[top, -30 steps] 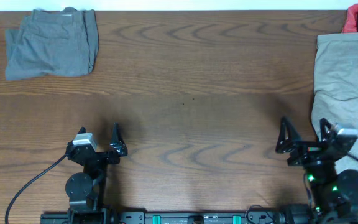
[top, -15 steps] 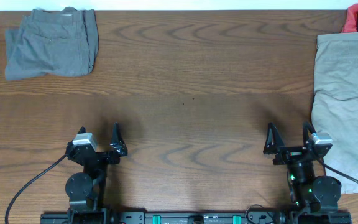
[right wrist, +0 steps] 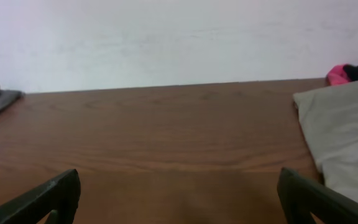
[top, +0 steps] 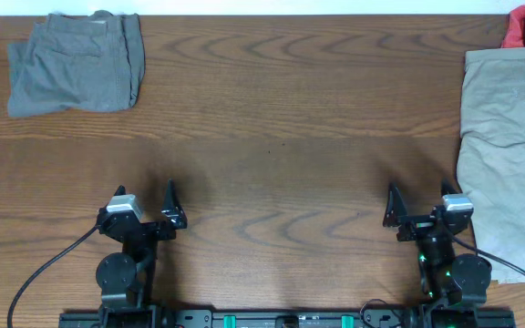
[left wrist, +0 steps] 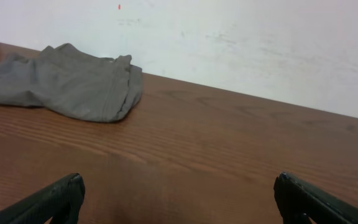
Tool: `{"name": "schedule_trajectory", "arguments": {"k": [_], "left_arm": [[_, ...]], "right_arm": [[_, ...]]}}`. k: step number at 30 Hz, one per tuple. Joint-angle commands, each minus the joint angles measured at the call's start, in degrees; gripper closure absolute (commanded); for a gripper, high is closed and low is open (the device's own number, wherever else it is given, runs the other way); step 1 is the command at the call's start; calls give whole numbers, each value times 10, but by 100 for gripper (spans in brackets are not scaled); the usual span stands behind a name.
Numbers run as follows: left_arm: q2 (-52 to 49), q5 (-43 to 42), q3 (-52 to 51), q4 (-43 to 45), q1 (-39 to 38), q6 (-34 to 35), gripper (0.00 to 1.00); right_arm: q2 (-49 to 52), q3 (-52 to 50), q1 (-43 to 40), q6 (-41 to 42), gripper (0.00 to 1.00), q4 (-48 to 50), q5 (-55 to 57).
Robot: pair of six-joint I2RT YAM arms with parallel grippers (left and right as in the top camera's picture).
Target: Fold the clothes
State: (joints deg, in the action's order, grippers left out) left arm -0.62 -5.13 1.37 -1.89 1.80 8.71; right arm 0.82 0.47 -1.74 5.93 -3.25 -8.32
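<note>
Your right gripper (top: 417,208) has backed off the beige garment (top: 509,128), jaws apart and empty like those of your left gripper (top: 145,204), leaving it unfolded.

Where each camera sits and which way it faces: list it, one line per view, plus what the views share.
Overhead: above the table, looking straight down; left tool and right tool show at the near edge.
Left wrist: low over the table, facing the far wall and the grey garment; its own fingertips show.
Right wrist: low, facing the same wall, beige garment at right; its own fingertips show.
Shared: the grey garment appears in all three views.
</note>
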Motion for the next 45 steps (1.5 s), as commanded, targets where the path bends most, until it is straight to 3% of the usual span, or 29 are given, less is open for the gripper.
{"name": "schedule_trajectory", "arguments": {"k": [1, 5, 45], "left_arm": [[4, -2, -11, -17, -2, -8, 2], [4, -2, -11, -16, -2, -8, 2], [4, -2, -11, -16, -2, -8, 2]], "right_arm": [[-5, -2, -5, -32, 1, -2, -6], [-5, -2, -5, -3, 1, -2, -10], [-5, -2, -25, -4, 1, -2, -5]]}}
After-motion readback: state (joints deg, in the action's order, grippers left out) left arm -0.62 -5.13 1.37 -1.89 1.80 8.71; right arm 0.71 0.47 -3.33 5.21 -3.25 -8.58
